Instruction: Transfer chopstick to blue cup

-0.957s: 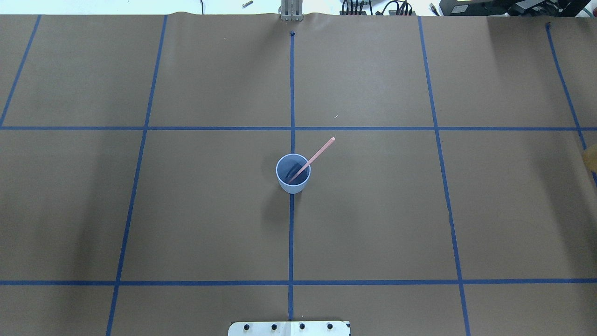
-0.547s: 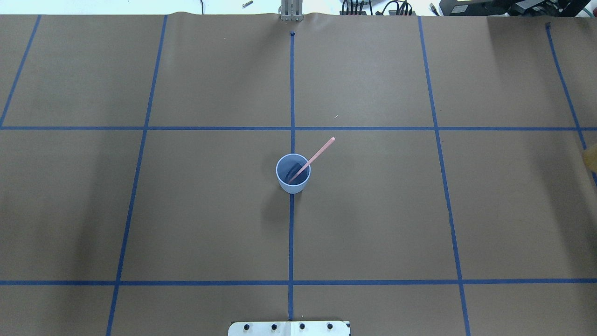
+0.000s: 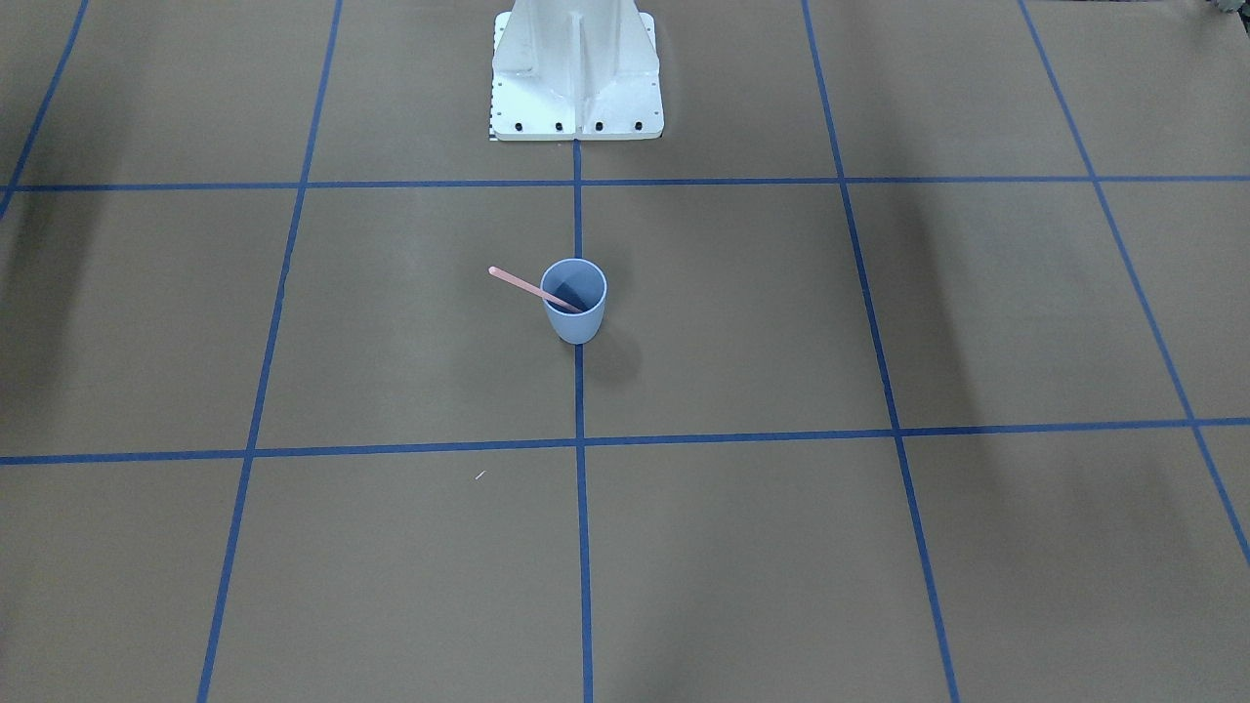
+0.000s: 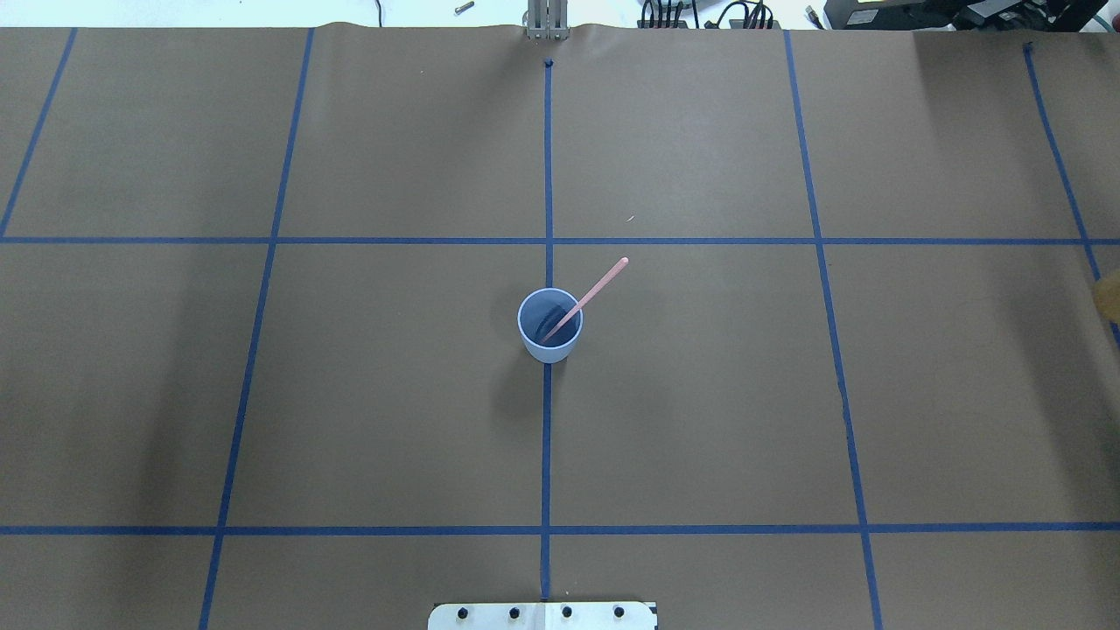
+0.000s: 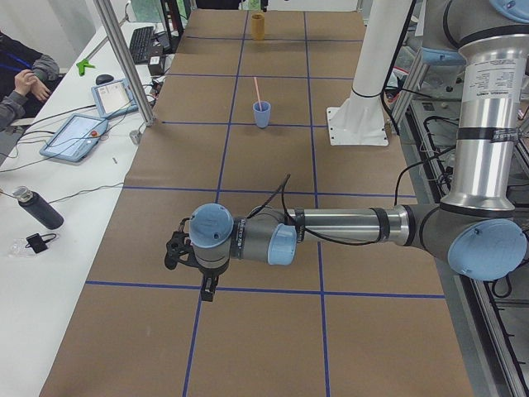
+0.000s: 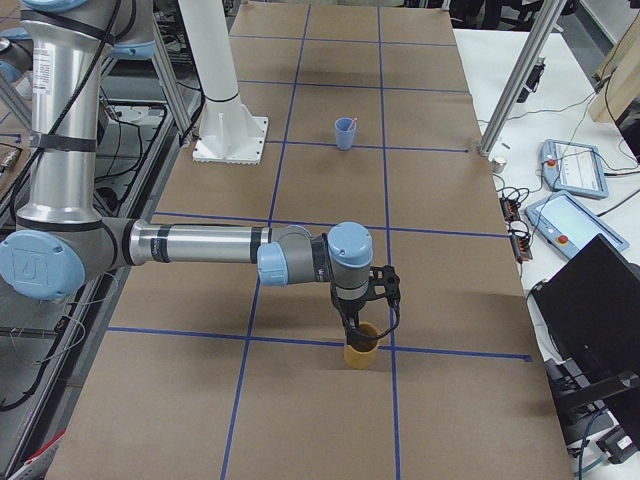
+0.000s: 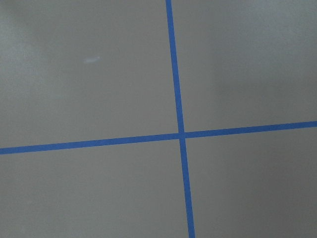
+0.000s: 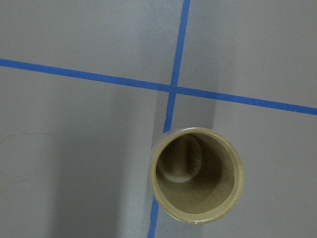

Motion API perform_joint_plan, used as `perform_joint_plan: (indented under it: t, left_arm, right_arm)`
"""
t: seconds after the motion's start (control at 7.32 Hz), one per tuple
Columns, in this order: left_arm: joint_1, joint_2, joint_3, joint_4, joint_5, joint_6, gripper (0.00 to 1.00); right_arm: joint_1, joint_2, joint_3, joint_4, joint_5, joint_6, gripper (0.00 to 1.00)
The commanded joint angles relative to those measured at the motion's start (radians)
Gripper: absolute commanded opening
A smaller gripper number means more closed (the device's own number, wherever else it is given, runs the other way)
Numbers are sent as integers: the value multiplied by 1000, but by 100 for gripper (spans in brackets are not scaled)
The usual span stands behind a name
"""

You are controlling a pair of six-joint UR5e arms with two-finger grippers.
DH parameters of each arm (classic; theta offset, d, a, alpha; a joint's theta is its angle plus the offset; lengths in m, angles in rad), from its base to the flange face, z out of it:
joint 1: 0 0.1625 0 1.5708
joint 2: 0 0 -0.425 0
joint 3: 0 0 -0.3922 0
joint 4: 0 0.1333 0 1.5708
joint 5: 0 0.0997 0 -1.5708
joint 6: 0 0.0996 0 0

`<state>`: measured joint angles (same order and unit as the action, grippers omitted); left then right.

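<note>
The pale-blue cup [image 4: 549, 337] stands upright on the centre tape line; it also shows in the front view [image 3: 574, 317]. One pale-pink chopstick [image 4: 598, 287] leans in it, its lower end inside and its upper end past the rim, away from the robot [image 3: 516, 282]. My left gripper [image 5: 208, 289] hangs over the table far from the cup, and shows only in the left side view. My right gripper [image 6: 366, 322] hangs just above a tan cup [image 6: 361, 352], and shows in the right side view and, by its fingertips, at the top edge of the left side view. I cannot tell whether either gripper is open or shut.
The tan cup [image 8: 197, 173] is upright and empty, beside a tape crossing near the table's right end. The white robot base [image 3: 576, 73] stands behind the blue cup. Tablets, a bottle and a metal post [image 5: 124, 62] lie beyond the table's far edge.
</note>
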<state>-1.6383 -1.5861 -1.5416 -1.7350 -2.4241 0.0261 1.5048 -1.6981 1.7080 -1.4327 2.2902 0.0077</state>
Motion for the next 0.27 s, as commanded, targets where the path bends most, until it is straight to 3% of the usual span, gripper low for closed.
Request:
perform_joint_plan:
  t: [0.0, 0.14]
  left_arm:
    - [0, 2, 0, 0, -1, 0, 99]
    - [0, 2, 1, 0, 0, 0, 99]
  right_arm:
    - [0, 0, 1, 0, 0, 0, 100]
    - [0, 0, 1, 0, 0, 0, 100]
